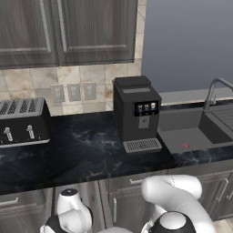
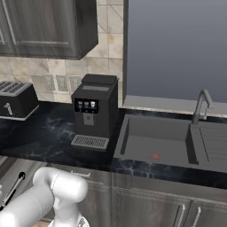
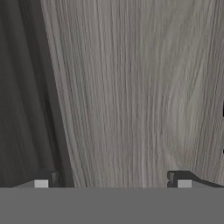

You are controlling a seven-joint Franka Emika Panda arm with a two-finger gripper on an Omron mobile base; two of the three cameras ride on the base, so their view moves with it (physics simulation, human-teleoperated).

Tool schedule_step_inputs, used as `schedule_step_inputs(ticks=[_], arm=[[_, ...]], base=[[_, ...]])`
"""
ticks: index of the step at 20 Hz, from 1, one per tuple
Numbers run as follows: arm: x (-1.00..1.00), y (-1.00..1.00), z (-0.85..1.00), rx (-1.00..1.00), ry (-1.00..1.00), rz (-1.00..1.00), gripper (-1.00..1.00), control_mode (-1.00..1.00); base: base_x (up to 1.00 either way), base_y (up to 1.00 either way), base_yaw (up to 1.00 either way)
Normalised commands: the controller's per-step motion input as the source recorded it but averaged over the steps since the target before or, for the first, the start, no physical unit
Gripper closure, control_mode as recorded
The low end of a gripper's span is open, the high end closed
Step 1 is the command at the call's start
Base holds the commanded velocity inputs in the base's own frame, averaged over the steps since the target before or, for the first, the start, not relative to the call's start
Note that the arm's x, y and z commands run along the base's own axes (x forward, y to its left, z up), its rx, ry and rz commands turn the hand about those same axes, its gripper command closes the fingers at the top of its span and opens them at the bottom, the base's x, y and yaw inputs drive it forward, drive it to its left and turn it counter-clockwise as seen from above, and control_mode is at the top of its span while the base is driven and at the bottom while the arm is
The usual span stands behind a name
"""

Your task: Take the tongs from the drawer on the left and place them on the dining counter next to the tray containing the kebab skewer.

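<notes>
- Fingers, hand view: the fingers (image 3: 112, 183) stand wide apart with nothing between them, both dark tips set close before a pale grey wood-grain panel (image 3: 131, 87), with a darker strip to its left. Whether this panel is the drawer front cannot be told. The tongs aren't seen, presumably shut inside the drawer.
- Judged step: reaching the drawer. Find the short horizontal bar handle, centre it between the tips, close, then pull straight out.
- Left base view: black marbled tabletop (image 1: 82, 154); coffee machine (image 1: 136, 113) as landmark, toaster (image 1: 22, 123) to its left, sink (image 1: 191, 129) to its right; drawer front (image 1: 132, 182) below it.
- Right base view: faucet (image 2: 201, 106) beyond the sink, right of the coffee machine; wall cabinets (image 2: 44, 26) above.
</notes>
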Motion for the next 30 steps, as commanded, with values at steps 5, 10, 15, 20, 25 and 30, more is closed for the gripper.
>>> schedule_step_inputs(ticks=[5,10,15,20,25,30], arm=[[-0.14,0.02,0.17,-0.09,0.05,0.00,-1.00,-1.00],[0.00,0.00,0.45,-0.12,0.03,0.00,-1.00,-1.00],[0.00,-0.01,0.44,-0.11,0.00,0.00,-1.00,-1.00],[-0.07,-0.15,0.21,-0.10,0.00,0.00,-1.00,-1.00],[0.00,-0.31,0.00,-0.04,0.00,0.00,-1.00,-1.00],[0.00,-0.28,0.00,-0.01,-0.01,0.00,-1.00,-1.00]], base=[[0.00,0.00,0.00],[0.00,0.00,0.00],[0.00,0.00,0.00],[0.00,0.00,0.00],[0.00,0.00,0.00],[0.00,0.00,0.00]])
